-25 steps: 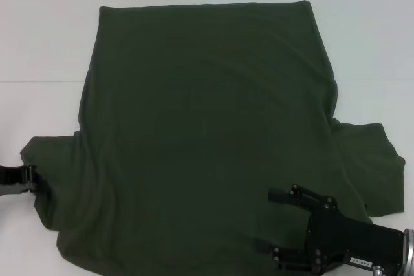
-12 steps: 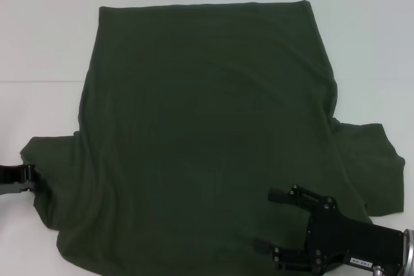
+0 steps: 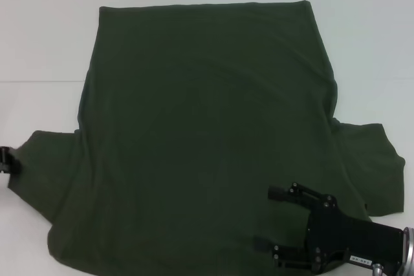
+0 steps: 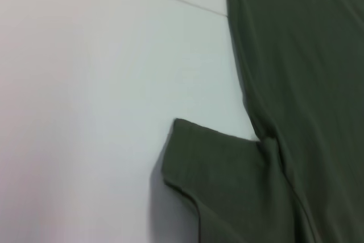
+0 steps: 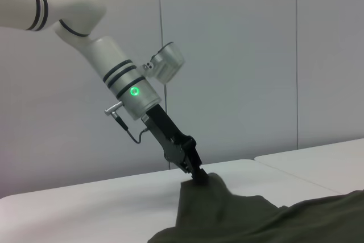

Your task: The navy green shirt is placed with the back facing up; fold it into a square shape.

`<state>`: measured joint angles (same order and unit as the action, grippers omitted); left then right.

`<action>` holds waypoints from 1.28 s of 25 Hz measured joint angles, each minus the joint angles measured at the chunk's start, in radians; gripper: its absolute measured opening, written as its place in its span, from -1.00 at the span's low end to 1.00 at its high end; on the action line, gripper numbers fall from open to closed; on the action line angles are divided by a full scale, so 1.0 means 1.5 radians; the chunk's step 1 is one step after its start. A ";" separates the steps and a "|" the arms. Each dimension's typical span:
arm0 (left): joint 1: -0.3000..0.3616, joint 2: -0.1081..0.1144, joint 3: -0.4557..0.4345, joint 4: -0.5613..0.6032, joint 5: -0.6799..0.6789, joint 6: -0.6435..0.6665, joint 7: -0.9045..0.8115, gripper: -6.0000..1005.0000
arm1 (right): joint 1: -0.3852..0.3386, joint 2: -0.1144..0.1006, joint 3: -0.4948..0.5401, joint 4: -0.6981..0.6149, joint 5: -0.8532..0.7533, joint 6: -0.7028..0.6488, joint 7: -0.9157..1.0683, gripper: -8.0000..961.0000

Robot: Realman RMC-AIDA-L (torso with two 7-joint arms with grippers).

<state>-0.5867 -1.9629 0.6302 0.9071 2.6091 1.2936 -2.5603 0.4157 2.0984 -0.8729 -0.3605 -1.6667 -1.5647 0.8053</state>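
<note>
Dark olive shirt (image 3: 207,134) lies flat; left claw (image 5: 198,174) pinches its sleeve, right claw (image 3: 275,221) spread.

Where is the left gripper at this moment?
In the head view the left gripper is at the far left edge, at the sleeve tip of the navy green shirt; the right wrist view shows it pinching that cloth.

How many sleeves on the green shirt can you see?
2. The navy green shirt lies flat on the white table. Its left sleeve is pinched and lifted by the left gripper; its right sleeve lies flat beside the right gripper.
</note>
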 joint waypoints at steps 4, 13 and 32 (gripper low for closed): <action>-0.004 0.007 -0.008 0.006 0.000 0.004 0.000 -0.92 | 0.001 0.000 0.001 0.000 0.000 0.000 0.000 0.93; -0.011 0.007 -0.015 0.045 -0.014 0.028 -0.001 -0.92 | 0.001 0.000 0.001 0.000 0.001 0.000 0.000 0.93; -0.054 -0.068 0.002 0.173 -0.018 0.114 -0.011 -0.92 | 0.004 0.001 -0.002 0.000 0.001 0.004 0.000 0.93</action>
<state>-0.6673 -2.0656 0.6336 1.1669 2.5828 1.4653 -2.5761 0.4214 2.0995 -0.8760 -0.3605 -1.6659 -1.5595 0.8053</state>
